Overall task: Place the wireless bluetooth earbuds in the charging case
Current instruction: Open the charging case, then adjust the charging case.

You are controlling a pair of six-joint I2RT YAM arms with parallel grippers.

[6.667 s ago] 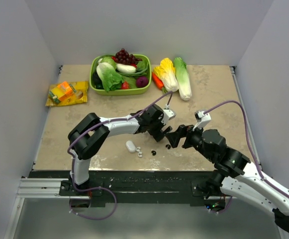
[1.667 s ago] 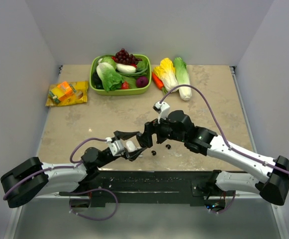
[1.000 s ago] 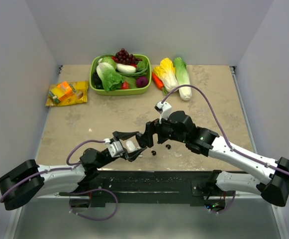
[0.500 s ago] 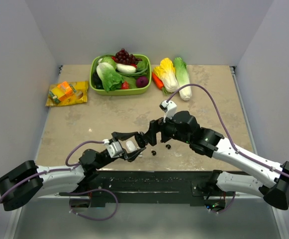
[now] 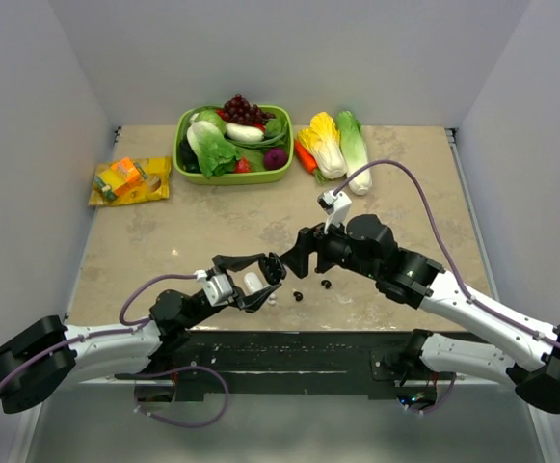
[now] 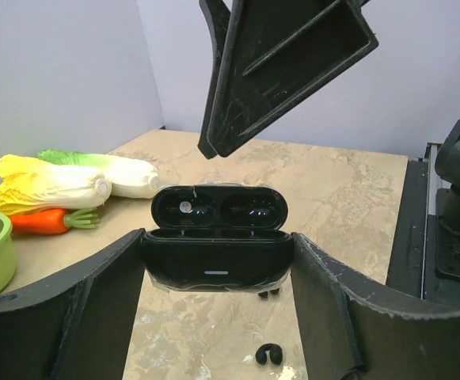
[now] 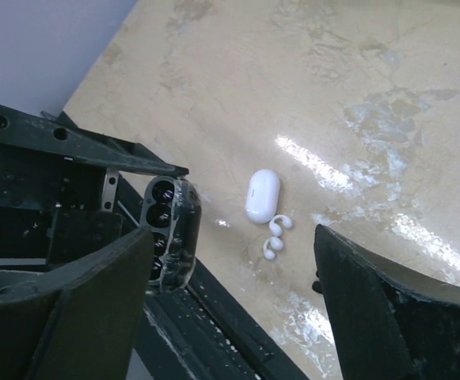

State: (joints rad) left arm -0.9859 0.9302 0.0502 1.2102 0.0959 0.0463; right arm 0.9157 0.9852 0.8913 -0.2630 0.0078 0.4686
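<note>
My left gripper [image 5: 253,281] is shut on the black charging case [image 6: 216,253], which it holds above the table with its lid open and both wells showing. The case [image 7: 170,229] also shows at the left of the right wrist view. My right gripper [image 5: 287,262] hangs open and empty just right of the case, and one of its fingers [image 6: 285,63] looms over the case. Two black earbuds [image 5: 298,295] [image 5: 325,285] lie on the table below it. A white case [image 7: 262,195] lies shut beside two white earbuds [image 7: 275,237].
A green basket of vegetables [image 5: 233,145] stands at the back, with napa cabbages [image 5: 339,145] and a carrot [image 5: 305,157] to its right. An orange-yellow snack packet [image 5: 130,180] lies at the back left. The black front rail [image 5: 280,349] runs just below the earbuds.
My right arm has moved to the left and then slightly away from the black case. My left gripper has lifted the case and turned it.
</note>
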